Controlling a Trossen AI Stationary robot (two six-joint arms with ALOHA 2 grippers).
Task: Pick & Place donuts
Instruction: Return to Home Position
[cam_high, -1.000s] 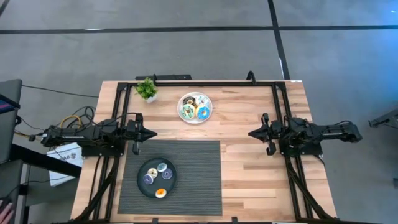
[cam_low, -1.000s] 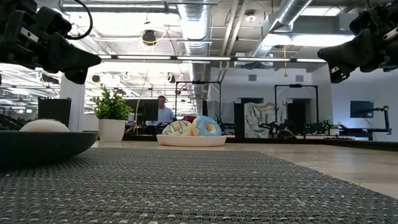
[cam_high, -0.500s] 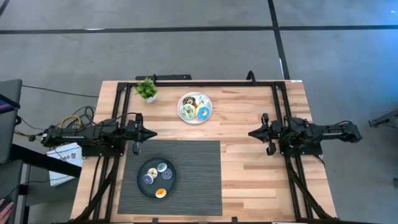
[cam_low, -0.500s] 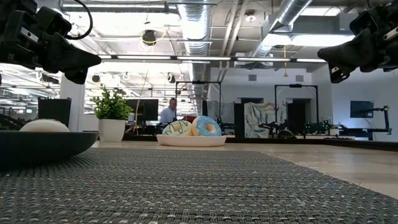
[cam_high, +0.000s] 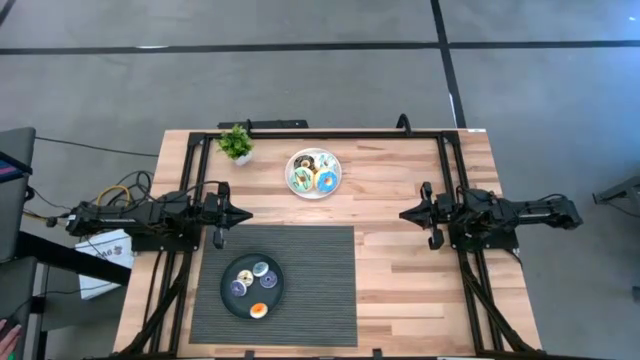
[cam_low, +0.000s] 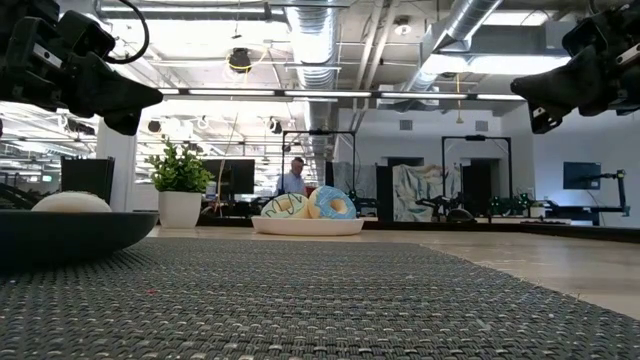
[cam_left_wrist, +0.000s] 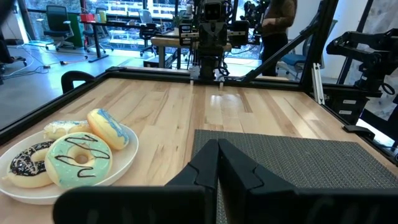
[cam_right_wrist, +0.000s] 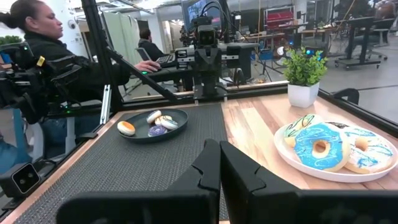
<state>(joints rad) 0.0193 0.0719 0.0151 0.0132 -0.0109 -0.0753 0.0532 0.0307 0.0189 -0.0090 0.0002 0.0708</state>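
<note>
High: left gripper (cam_high: 245, 213) and right gripper (cam_high: 404, 213) hover at opposite sides of the wooden table (cam_high: 400, 290). Large iced donuts (cam_high: 326, 181) on glossy white plate (cam_high: 313, 197); small donuts (cam_high: 258, 311) in black dish (cam_high: 225, 290) on woven grey mat (cam_high: 320, 280). Low: potted plant (cam_low: 180, 185) beside plate. Wrist views: both grippers closed together, nothing held.

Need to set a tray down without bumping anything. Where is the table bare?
Bare wood lies right of the mat and between the white plate and the right claw. The mat's right half is free. Crowded: black dish on the mat's left, left claw and plant beyond it.
</note>
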